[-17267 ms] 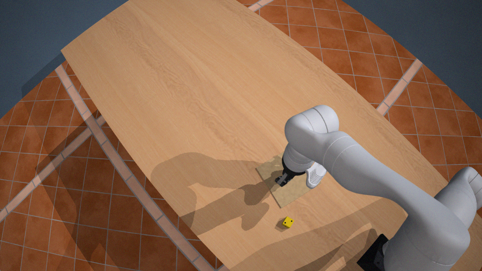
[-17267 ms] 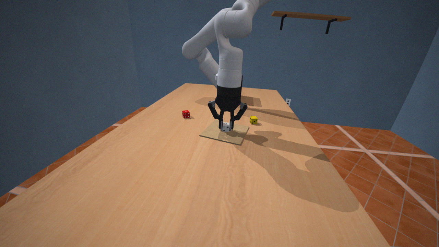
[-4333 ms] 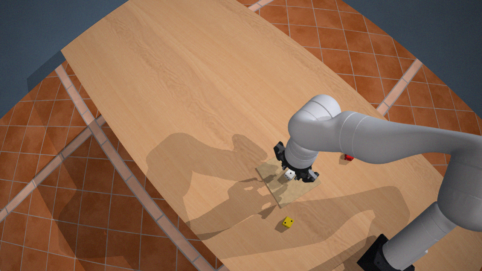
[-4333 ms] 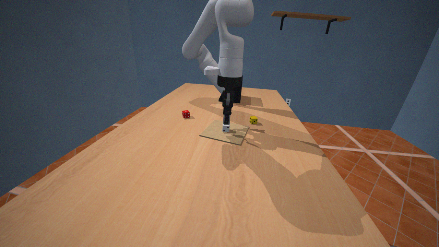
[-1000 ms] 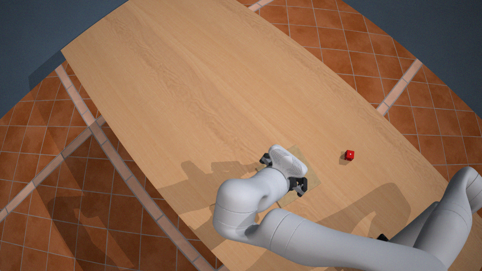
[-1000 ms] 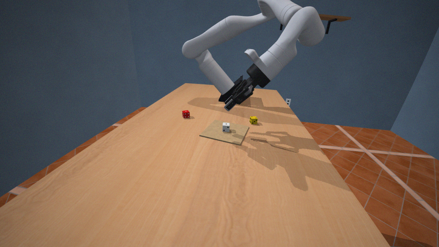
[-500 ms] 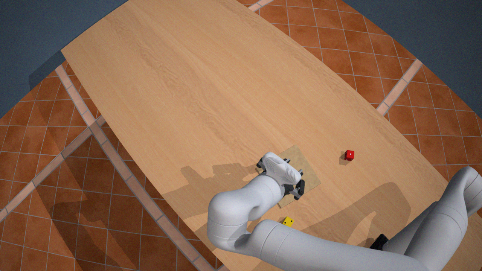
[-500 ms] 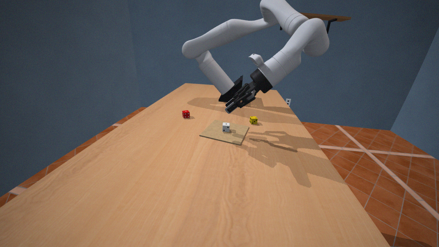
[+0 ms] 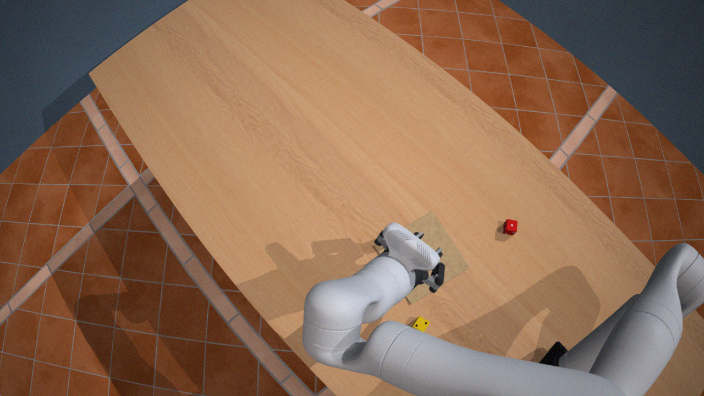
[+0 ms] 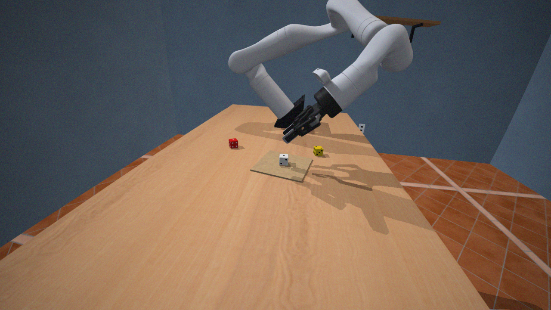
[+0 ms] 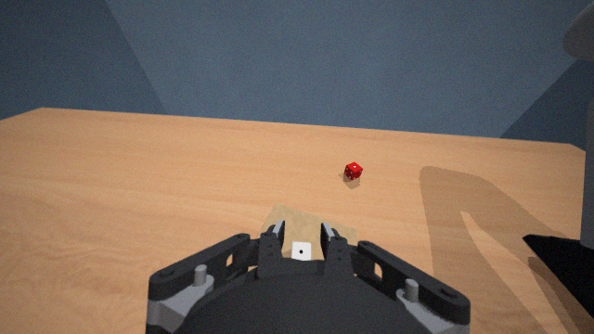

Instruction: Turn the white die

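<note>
The white die [image 10: 283,159] [image 11: 301,250] lies flat on the tan mat [image 10: 269,168] [image 11: 302,223] [image 9: 449,252]. The face it turns to the wrist camera shows one pip. My gripper [image 10: 287,138] [image 11: 302,231] is tilted and hangs a little above the die and behind it. It is partly open, with nothing between its fingers. In the wrist view the die sits in line between the two fingertips, but below them. In the top view the wrist hides the die.
A red die [image 9: 510,226] [image 10: 233,143] [image 11: 353,171] lies on the table beyond the mat. A yellow die [image 9: 420,323] [image 10: 317,150] lies off the mat, nearer the arm's base [image 9: 555,352] [image 11: 557,260]. The table edge runs well away from the yellow die.
</note>
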Tool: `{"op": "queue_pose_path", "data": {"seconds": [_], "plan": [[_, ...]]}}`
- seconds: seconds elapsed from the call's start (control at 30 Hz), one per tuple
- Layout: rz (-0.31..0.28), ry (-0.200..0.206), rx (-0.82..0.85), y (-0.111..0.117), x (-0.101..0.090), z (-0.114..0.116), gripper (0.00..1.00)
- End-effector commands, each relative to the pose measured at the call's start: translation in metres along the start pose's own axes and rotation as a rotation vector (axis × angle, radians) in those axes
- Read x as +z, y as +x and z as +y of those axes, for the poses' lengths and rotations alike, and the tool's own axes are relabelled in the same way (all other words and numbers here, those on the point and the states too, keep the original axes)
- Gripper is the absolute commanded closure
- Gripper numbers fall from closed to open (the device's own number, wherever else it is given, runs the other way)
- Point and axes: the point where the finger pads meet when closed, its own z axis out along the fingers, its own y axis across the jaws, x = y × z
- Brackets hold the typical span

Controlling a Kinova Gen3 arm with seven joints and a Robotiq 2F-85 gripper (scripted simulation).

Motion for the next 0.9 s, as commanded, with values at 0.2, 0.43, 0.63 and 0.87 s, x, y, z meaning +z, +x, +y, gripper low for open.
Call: {"op": "queue_pose_path", "data": {"seconds": [0.2, 0.43, 0.63, 0.87], "plan": [[0.0, 0.001, 0.001, -0.005, 0.005, 0.0, 0.59], [0.0, 0.001, 0.001, -0.012, 0.012, 0.0, 0.59], [0.0, 0.001, 0.001, -0.017, 0.017, 0.0, 0.59], [0.0, 0.001, 0.001, -0.027, 0.027, 0.0, 0.59]]}}
